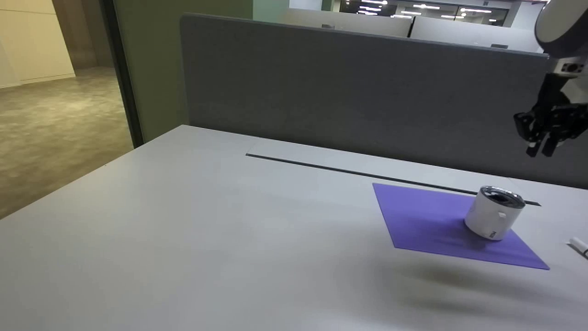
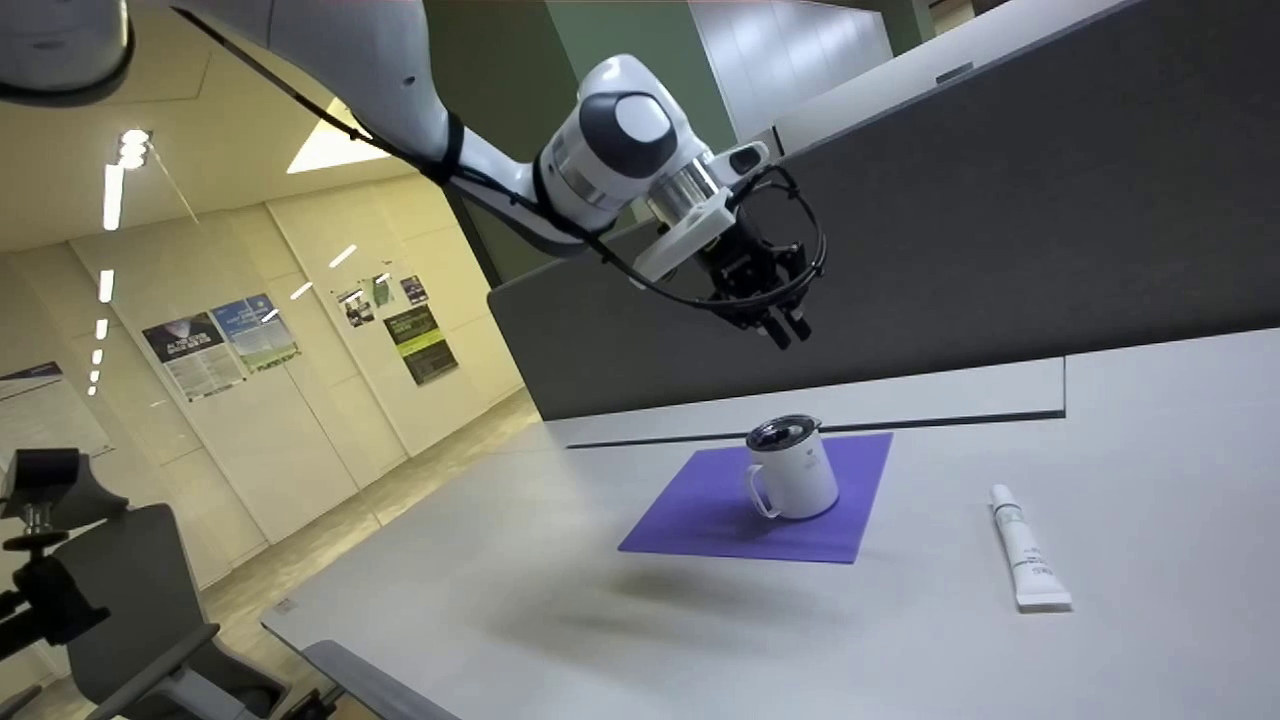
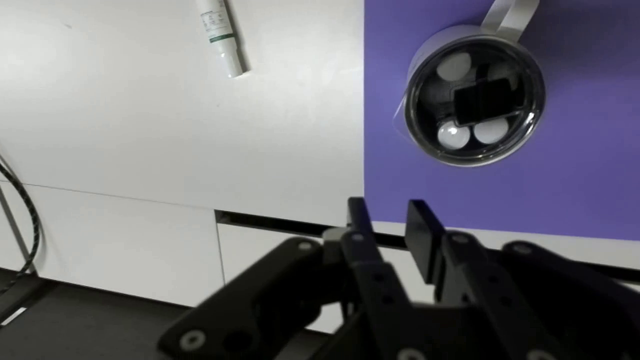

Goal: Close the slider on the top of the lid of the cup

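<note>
A: Rm abv the lid [image 2: 783, 433]?
B: Yep, free air btwn it & the gripper [image 2: 790, 335].
A: Obstacles?
B: Upright screen [image 2: 900, 240], mat's [image 1: 422, 216] far side in both ext. views; handle [image 3: 517, 20] juts fr. the cup [image 2: 800, 482].
A: The tube [image 2: 1025, 555]?
B: On the table [image 1: 229, 220], well apart fr. cup; bare strip btwn tube & mat.

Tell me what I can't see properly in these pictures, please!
Inside the cup: the dark lid hides it in every view.
Slider, open or shut: white reflections muddle it in the wrist view; too tiny in both exterior views.
Tube: the wrist view's top edge cuts off one end.
Posters: small print too tiny in an exterior view.
</note>
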Robot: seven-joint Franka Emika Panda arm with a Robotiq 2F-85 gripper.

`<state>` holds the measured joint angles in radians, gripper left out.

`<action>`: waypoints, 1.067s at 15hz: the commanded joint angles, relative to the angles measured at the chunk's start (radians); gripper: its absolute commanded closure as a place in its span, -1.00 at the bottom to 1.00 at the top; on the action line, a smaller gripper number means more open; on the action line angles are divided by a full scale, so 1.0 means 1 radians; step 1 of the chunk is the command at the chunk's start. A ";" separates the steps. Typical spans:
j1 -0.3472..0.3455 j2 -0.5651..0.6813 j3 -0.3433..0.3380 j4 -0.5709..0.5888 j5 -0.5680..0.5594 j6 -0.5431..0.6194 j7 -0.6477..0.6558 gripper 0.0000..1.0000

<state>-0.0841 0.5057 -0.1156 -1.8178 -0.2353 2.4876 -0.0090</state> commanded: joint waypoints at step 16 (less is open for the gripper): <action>0.092 0.088 -0.037 0.015 -0.072 -0.069 0.037 0.99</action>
<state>0.0136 0.5940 -0.1592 -1.8045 -0.3031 2.4218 0.0256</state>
